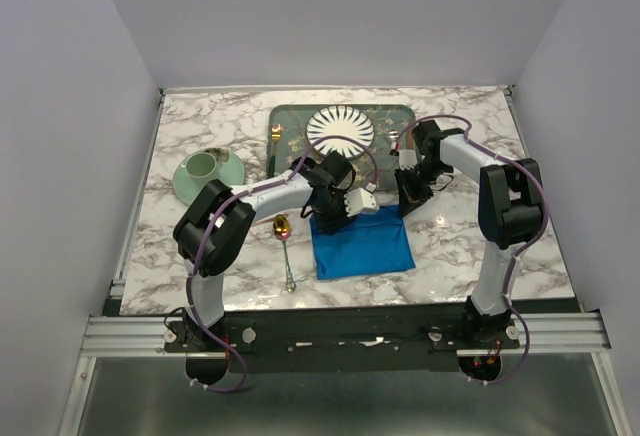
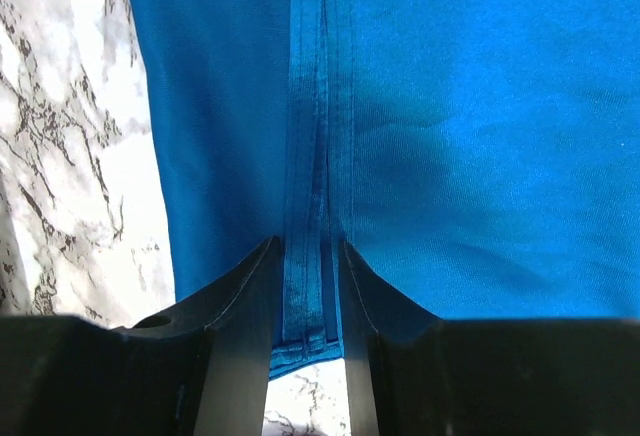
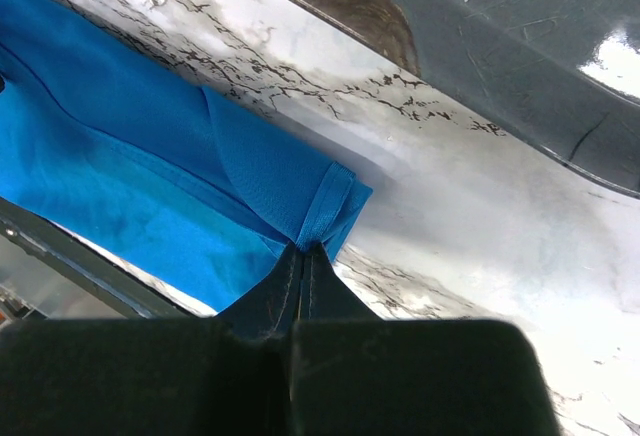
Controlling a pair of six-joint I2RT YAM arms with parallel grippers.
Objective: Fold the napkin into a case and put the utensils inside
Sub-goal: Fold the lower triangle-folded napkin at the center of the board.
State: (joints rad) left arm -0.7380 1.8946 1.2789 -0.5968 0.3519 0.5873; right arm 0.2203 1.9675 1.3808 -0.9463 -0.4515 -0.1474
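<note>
The bright blue napkin (image 1: 362,243) lies folded into a rectangle on the marble table, in front of the tray. My left gripper (image 1: 335,218) sits at its far left corner. In the left wrist view the left gripper (image 2: 308,246) is open, and two hemmed edges of the napkin (image 2: 480,136) run between its fingers. My right gripper (image 1: 410,201) is at the far right corner. In the right wrist view the right gripper (image 3: 305,248) is shut on that corner of the napkin (image 3: 150,176). A spoon (image 1: 285,246) with a gold bowl lies just left of the cloth.
Behind the napkin stands a grey-green patterned tray (image 1: 385,121) with a striped white plate (image 1: 340,128); the tray's edge (image 3: 500,56) passes close above the right gripper. A green cup on a saucer (image 1: 208,171) stands at the left.
</note>
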